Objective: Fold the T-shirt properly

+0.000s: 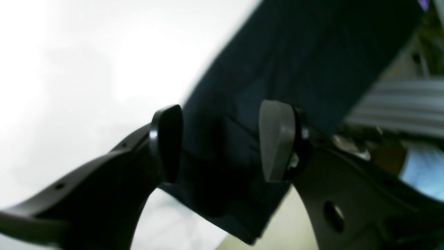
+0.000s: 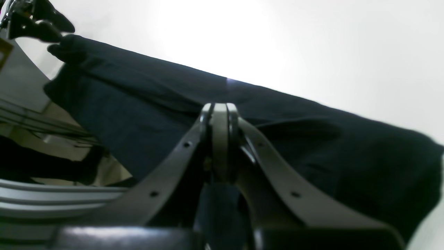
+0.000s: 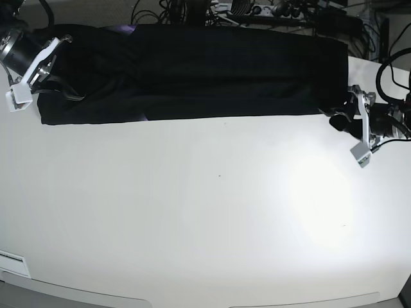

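Two small purple patches of print show on the black T-shirt [image 3: 225, 70] in the base view; you can read no lettering. The T-shirt lies in a long strip along the table's far edge. Your left wrist view shows the left gripper [image 1: 222, 142] with jaws wide apart, gripping nothing, over the cloth. Your right gripper [image 2: 220, 111] is closed over the shirt; whether cloth is pinched is unclear. The table [image 3: 212, 212] is white; cables [image 3: 270, 9] lie beyond it.
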Tool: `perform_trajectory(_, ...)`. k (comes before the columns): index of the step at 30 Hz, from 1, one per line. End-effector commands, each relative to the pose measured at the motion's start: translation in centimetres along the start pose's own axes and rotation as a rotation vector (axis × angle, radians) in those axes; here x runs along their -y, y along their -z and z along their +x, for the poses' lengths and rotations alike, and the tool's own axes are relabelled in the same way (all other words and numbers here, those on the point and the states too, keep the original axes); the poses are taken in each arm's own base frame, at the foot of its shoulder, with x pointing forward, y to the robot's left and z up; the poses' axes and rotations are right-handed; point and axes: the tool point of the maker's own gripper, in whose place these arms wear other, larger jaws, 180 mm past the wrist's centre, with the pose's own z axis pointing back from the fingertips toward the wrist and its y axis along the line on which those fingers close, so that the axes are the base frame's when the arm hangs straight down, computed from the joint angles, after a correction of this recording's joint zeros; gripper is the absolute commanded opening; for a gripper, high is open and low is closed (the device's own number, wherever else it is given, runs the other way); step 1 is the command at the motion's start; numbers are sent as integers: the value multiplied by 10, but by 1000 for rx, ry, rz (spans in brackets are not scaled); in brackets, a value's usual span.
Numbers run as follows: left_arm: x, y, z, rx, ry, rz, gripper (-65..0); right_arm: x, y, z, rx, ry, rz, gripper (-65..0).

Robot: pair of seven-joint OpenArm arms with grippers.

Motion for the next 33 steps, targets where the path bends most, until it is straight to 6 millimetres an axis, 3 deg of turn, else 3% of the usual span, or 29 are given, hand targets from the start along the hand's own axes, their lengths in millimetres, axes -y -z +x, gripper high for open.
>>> perform_trajectory(1,-9,-19,24,90,10,46,-292,-1,2,8,39,-14,5,-650)
perform_trajectory(4,-19,-40,51,248,-7,101,-292,10,16,-7,-4,-13,-46,-650)
perform_trajectory(9,-30,-61,58,327,-26,157,-292,42,34,-49,-138,-39,-174,-650)
perform_trajectory(17,-34,-54,56,353,-81,150,-292,58,52,-137,-421,-40,-215,-650)
perform_trajectory(19,-31,-49,57,365,-87,135,-292,63,57,-146,-458,-79,-245,-650)
perform_trajectory(26,-34,-39,52,352,-99,148,-292,119,59,-103,-430,-212,-564,-650)
perform_trajectory(33,-33,-37,50,346,-105,145,-292,163,26,-81,-346,-102,-917,-650)
